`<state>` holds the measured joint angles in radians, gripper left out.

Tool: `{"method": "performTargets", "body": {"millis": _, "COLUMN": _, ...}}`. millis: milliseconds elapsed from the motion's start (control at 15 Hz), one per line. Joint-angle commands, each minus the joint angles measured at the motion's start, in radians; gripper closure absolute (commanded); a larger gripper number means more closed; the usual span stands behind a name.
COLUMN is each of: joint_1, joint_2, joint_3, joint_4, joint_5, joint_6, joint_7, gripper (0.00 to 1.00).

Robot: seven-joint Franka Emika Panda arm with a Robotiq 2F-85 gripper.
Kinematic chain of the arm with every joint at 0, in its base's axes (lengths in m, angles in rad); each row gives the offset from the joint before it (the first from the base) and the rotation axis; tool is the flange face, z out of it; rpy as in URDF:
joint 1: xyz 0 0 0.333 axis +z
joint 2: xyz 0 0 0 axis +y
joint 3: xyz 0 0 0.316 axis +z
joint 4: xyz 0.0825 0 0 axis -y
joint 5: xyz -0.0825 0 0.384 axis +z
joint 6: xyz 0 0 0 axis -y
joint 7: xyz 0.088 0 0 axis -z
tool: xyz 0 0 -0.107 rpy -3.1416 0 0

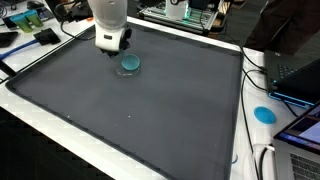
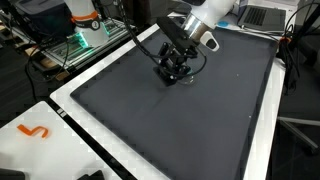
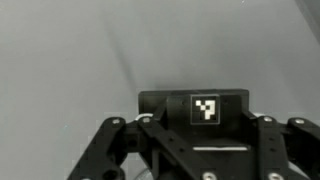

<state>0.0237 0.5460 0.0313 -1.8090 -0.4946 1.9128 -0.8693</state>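
Note:
A small round teal disc sits above a clear round container on the dark grey mat, toward its far side. My gripper hangs from the white arm just beside the disc, low over the mat, and most likely holds it. In an exterior view the gripper looks spread wide, and it hides the disc there. The wrist view shows the black gripper body with a square black-and-white tag and linkages splaying outward. The fingertips are out of frame.
A white border frames the mat. A light blue disc, a laptop and cables sit beyond one side. Electronics and cables crowd another side, and an orange squiggle lies on a separate white surface.

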Motion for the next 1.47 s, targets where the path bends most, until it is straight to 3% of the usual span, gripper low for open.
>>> {"method": "performTargets", "body": {"millis": 0, "joint_1": 0.005, "joint_2": 0.045, "joint_3": 0.0, "joint_4": 0.008, "joint_5": -0.018, "joint_6": 0.004, "joint_7": 0.013, "gripper": 0.69}}
{"method": "performTargets", "body": {"millis": 1400, "joint_1": -0.01, "joint_2": 0.006, "joint_3": 0.006, "joint_4": -0.014, "joint_5": -0.004, "joint_6": 0.016, "joint_7": -0.019, "gripper": 0.69}}
